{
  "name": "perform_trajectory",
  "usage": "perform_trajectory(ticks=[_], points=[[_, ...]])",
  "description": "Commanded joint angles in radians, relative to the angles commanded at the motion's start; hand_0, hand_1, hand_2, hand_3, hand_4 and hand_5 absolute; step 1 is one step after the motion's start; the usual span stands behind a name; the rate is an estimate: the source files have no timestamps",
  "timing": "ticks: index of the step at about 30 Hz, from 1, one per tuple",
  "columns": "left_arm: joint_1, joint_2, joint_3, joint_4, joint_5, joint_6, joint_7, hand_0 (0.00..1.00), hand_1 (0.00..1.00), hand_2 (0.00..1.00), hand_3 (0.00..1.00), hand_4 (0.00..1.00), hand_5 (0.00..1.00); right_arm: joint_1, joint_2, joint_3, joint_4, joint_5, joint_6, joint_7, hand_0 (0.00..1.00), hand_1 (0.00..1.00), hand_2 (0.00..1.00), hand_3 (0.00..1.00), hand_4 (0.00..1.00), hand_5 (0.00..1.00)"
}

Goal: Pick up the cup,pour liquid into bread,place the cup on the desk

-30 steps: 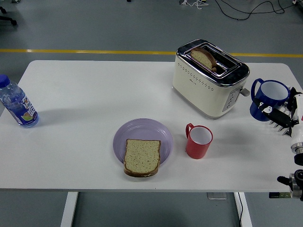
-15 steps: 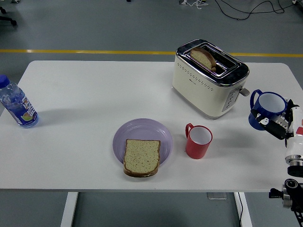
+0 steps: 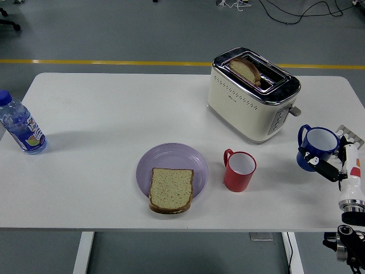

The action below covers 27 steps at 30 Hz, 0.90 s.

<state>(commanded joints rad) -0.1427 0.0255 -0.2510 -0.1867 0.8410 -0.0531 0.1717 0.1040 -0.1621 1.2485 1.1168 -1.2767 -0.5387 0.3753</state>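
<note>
A blue cup (image 3: 317, 145) with a white inside sits in my right hand (image 3: 328, 165) at the table's right edge, held upright above the tabletop, its handle toward the left. A slice of bread (image 3: 170, 189) lies on a purple plate (image 3: 171, 160) near the table's front middle. A red cup (image 3: 239, 170) stands just right of the plate. My right hand is to the right of the red cup and apart from it. My left arm is out of view.
A cream toaster (image 3: 251, 95) with a slice of toast (image 3: 245, 69) in its slot stands behind the red cup. A water bottle (image 3: 19, 126) stands at the table's left edge. The white table (image 3: 102, 114) ends close to my right hand.
My right hand has carried the blue cup toward the table's front, a little leftward and lower in the picture. Everything else has stayed in place.
</note>
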Motion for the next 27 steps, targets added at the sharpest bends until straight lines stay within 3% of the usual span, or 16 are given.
perform_trajectory(ticks=[11,27], points=[[0.0,-0.001,0.002,0.0,0.0,0.001,0.0,0.67,0.738,0.74,0.635,0.398,0.998,0.023,0.0,-0.062,-0.09,0.069,0.002,0.027,0.49,0.429,0.555,0.559,0.648,0.002],[0.002,-0.003,0.006,0.0,-0.003,0.0,-0.002,0.67,0.739,0.74,0.635,0.398,0.998,0.046,0.001,-0.123,-0.147,0.103,0.013,0.039,0.476,0.432,0.556,0.556,0.665,0.002]])
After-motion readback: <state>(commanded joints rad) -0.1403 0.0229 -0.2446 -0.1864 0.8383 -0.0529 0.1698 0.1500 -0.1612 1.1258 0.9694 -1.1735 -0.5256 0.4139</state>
